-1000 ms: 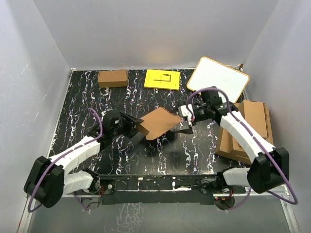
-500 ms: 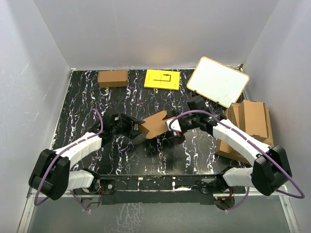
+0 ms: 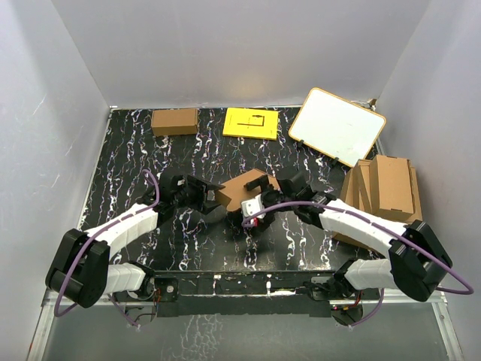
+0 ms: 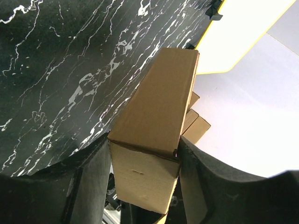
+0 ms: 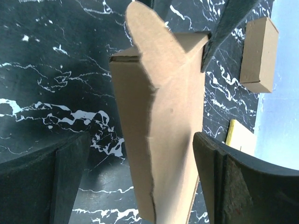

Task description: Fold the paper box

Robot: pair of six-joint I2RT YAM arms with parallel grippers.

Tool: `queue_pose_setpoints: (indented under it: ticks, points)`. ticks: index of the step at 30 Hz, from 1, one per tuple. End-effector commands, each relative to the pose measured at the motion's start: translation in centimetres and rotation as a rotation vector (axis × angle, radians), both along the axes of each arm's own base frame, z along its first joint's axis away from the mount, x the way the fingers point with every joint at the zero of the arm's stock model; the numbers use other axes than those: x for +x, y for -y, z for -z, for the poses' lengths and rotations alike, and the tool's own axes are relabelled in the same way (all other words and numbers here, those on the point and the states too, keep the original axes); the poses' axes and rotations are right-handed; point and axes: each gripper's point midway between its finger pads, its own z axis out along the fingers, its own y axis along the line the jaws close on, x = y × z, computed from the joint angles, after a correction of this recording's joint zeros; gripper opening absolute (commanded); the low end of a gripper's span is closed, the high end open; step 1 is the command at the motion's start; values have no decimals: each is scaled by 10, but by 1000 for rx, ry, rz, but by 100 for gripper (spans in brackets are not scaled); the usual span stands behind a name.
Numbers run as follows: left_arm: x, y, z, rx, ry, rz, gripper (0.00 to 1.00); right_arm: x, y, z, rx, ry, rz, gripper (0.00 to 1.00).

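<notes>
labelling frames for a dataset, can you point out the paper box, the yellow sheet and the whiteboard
paper box (image 3: 239,188), top view, its upper face
yellow sheet (image 3: 251,122), top view, middle of the sheet
whiteboard (image 3: 337,125), top view, middle of its white face

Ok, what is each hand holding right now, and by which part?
The left hand grips the paper box by one end, fingers on opposite walls. The right hand holds nothing: open, straddling the flap end.

Left arm (image 3: 124,226) is reaching in toward centre, left gripper (image 3: 213,194) clamping one end of the paper box (image 3: 242,186). Right arm (image 3: 353,219) is stretching low across, right gripper (image 3: 252,218) gaping wide, fingers (image 5: 42,182) flanking the box.
</notes>
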Motion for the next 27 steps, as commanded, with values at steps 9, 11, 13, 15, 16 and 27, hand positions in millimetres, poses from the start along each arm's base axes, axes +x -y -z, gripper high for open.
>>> queue_pose_setpoints:
  ticks: [9,11,13,15,16,27]
  points:
    - [7,5,-19,-75,21,-4,46,29,-12,-25,100,228,141,79]
    - [7,6,-19,-82,20,-2,46,30,-13,-27,111,224,151,74]
    - [7,6,-19,-86,22,0,47,31,-14,-27,115,215,155,70]
    - [8,6,-18,-87,25,-2,48,31,-14,-27,119,208,158,67]
    - [8,6,-19,-90,27,-1,49,30,-14,-26,118,203,158,64]
    - [5,4,-24,-136,66,-18,70,32,-16,-28,137,145,189,49]
